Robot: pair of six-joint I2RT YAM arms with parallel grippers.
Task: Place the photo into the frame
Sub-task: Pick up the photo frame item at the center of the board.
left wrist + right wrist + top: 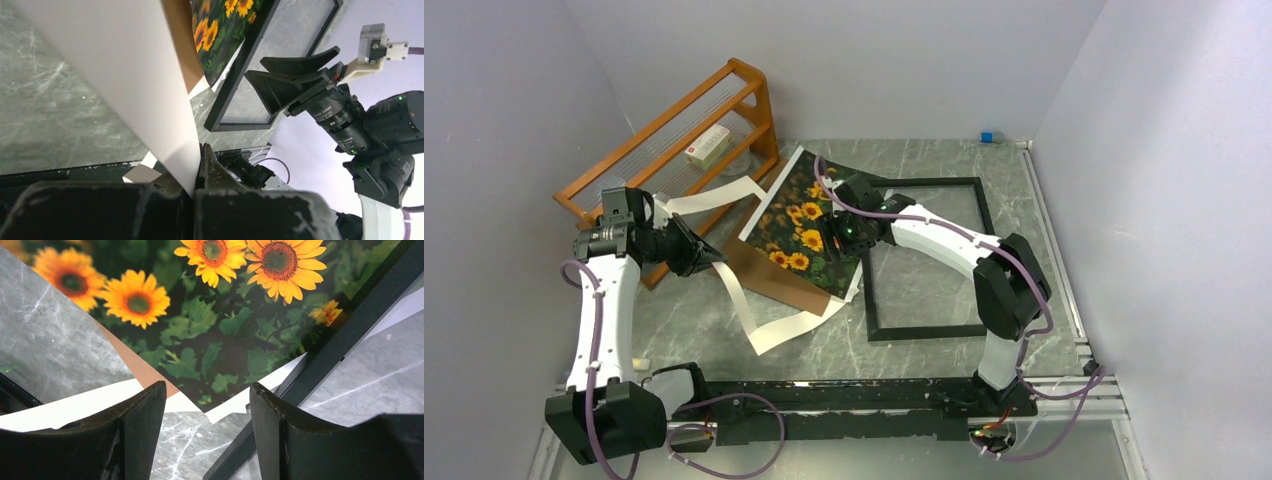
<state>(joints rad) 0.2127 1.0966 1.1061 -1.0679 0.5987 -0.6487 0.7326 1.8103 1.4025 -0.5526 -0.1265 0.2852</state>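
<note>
The photo point(799, 215) of sunflowers lies tilted over a brown backing board point(759, 272), its right corner overlapping the left side of the black frame point(924, 330). My right gripper point(829, 255) hovers open above that lower corner of the photo point(215, 335), beside the frame's left bar point(340, 340), with nothing between its fingers point(145, 425). My left gripper point(712, 257) is shut on the white mat border point(145, 80), which stands lifted in its jaws. The left wrist view also shows the photo point(220, 30), the frame point(240, 90) and the open right gripper point(295, 75).
The white mat border point(774, 330) loops around the brown board and under the photo. An orange wooden rack point(674, 140) holding a small white box point(707, 147) stands at the back left. A small blue object point(987, 136) sits at the far wall.
</note>
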